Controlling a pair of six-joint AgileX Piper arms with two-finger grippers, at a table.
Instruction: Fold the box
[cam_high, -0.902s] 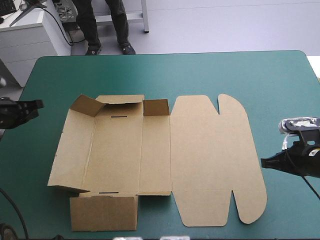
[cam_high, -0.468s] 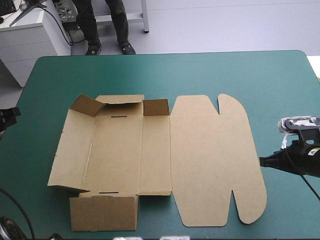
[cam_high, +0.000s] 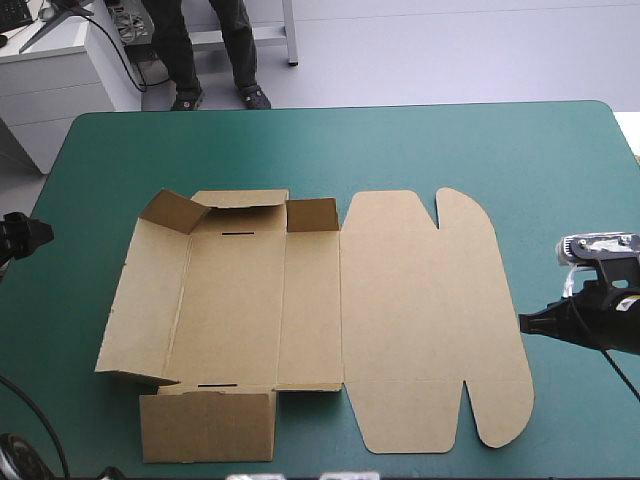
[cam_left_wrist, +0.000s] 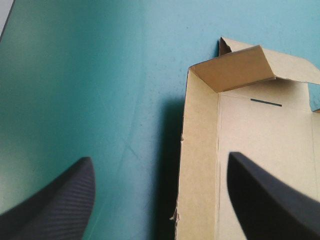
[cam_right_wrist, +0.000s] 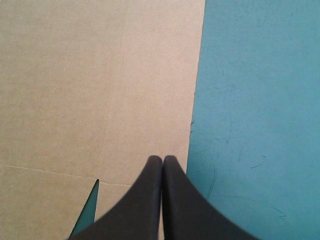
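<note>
We see the left gripper (cam_left_wrist: 160, 157) spread wide above the teal-green surface (cam_left_wrist: 90, 75). Between its black fingers (cam_left_wrist: 270, 200) runs a raised wall of the brown box (cam_left_wrist: 250, 135), one finger seemingly over its floor.

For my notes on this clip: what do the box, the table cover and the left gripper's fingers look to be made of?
Box: brown board, probably cardboard, matte, with scored creases and a frayed cut edge.
Table cover: teal-green, smooth, faintly scratched; perhaps a rubber or vinyl mat.
Left gripper: fingers plain matte black, likely plastic.
</note>
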